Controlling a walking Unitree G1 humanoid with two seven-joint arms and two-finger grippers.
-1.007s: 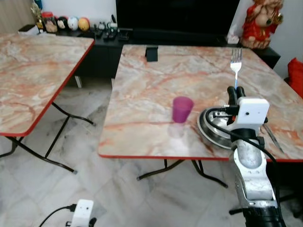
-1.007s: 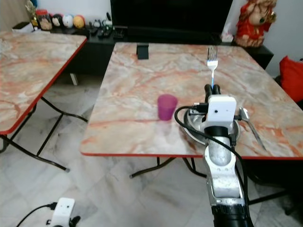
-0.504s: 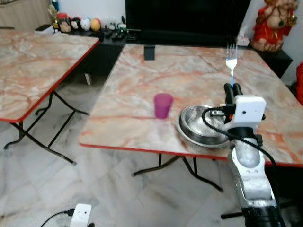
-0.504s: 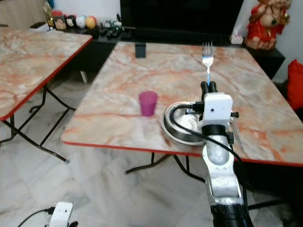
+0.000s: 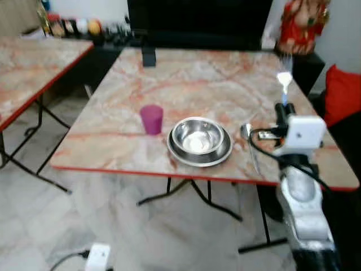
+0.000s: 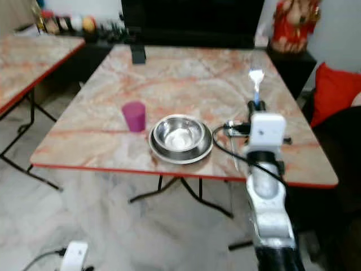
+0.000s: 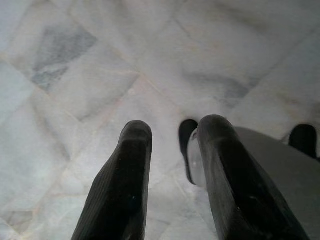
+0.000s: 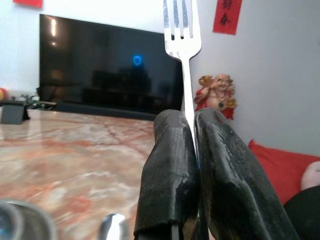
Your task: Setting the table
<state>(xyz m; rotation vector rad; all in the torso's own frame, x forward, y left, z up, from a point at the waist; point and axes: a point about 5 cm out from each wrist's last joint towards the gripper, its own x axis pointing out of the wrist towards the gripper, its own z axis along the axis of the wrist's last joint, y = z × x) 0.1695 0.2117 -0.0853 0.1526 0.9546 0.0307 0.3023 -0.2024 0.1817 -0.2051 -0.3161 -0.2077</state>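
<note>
Fork (image 5: pixel 284 79) held nearer level, in line with the fingers, tines pointing forward and tilted somewhat up, blue-tinted handle running back into the right gripper (image 5: pixel 282 108). Right gripper clenched on the fork handle, both black fingers (image 8: pixel 170 165) pressed against it. Fork sits above the table's (image 5: pixel 192 79) right edge, nearer the front than the far corner.

On the table, near the front edge: steel bowl (image 5: pixel 198 135) on a steel plate (image 5: pixel 186 155), about centre. Spoon (image 5: pixel 246 134) lies just right of the plate, between it and the gripper; frame is blurred, so its exact lie is uncertain. Purple cup (image 5: pixel 151 119) upright, left of the bowl, apart from it. Small dark object (image 5: pixel 148 57) at the far left corner.

Left gripper (image 7: pixel 170 150) hangs over pale marble floor (image 7: pixel 90 65), fingers parted, holding nothing.

Room: second marble-pattern table (image 5: pixel 28 62) at left; dark TV (image 8: pixel 100 65) and red figurine (image 5: pixel 294 28) beyond the far edge; red cushion (image 5: pixel 340 93) at right.
</note>
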